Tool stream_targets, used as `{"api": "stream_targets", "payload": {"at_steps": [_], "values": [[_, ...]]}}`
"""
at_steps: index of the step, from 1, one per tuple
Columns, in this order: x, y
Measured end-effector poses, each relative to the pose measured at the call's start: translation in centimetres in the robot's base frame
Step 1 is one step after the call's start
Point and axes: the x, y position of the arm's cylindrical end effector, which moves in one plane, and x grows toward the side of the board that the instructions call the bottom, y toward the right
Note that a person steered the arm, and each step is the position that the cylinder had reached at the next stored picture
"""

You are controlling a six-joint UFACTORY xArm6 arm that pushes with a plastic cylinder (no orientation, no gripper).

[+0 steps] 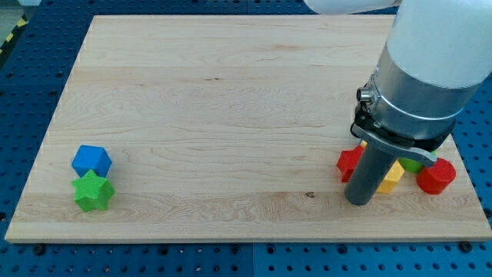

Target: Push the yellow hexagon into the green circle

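My tip (360, 201) rests on the board near the view's lower right. The yellow hexagon (393, 177) lies just to the tip's right, partly hidden behind the rod. The green circle (414, 164) shows only as a sliver right above the yellow block, mostly hidden under the arm's body. The two seem to touch, but I cannot tell for sure.
A red block (350, 161) sits left of the rod and another red block (437, 176) lies right of the green one. A blue block (92, 160) and a green star (93, 191) sit together at the wooden board's (231, 100) lower left.
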Motion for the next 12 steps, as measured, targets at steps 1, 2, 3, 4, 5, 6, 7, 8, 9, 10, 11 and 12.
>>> {"api": "stream_targets", "payload": {"at_steps": [1,2,3,4,5,6,7,8,9,10,11,12], "values": [[0.0,0.0],[0.0,0.7],[-0.6,1.5],[-0.6,2.5],[-0.6,3.4],[-0.8,4.3],[-1.1,4.4],[-2.1,4.4],[-2.3,4.4],[-2.6,4.4],[-3.5,4.4],[-3.7,4.4]]}}
